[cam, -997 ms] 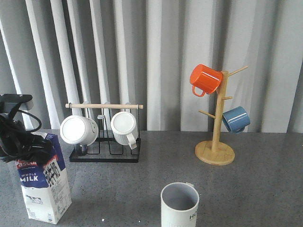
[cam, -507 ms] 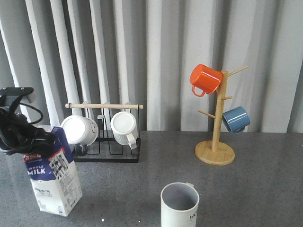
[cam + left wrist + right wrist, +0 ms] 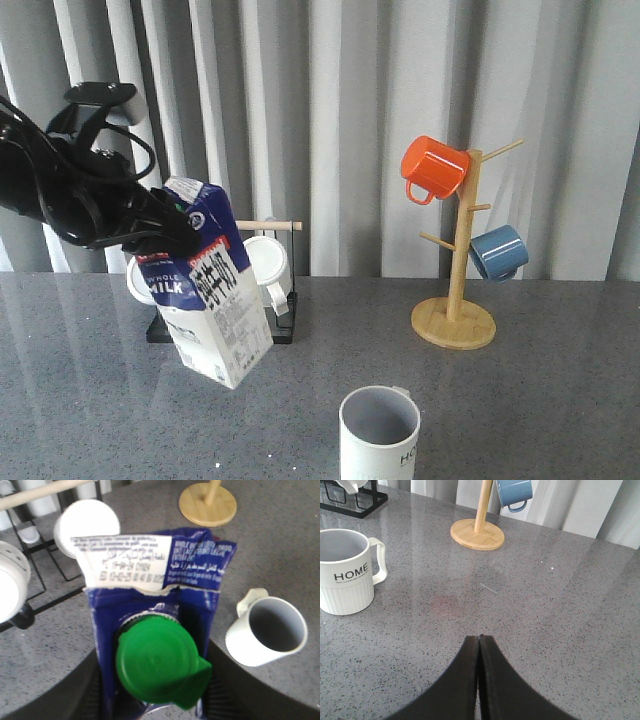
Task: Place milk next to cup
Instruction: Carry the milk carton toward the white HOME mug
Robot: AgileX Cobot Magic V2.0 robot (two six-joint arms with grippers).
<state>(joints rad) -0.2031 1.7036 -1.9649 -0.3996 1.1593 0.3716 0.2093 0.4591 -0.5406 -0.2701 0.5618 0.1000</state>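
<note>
Grey pleated curtains hang behind a speckled grey table (image 3: 560, 400), and above it we see the left pincer (image 3: 165, 225) clamped on the dark blue top of the milk carton (image 3: 215, 310), holding it tilted and clear of the table in front of the black wire mug rack (image 3: 285, 325). In the left wrist view the green cap (image 3: 157, 667) fills the near field, with the HOME cup (image 3: 265, 632) off to one side on the table. That cup (image 3: 380, 435) stands at the near edge in the front view, well apart from the carton. The right pincer (image 3: 479, 680) hangs over bare table with its jaws pressed together, holding nothing.

We judge the main risk to be the tilt: set down on one corner of its base, the carton could topple toward the cup or the rack. The grip is high on the gable (a soft, foldable part), so the carton may swing or slip as it travels. A low path could clip the cup's rim and knock it over. The wooden mug tree (image 3: 455, 320) with its orange mug (image 3: 433, 167) and blue mug (image 3: 498, 252) stands well clear.
</note>
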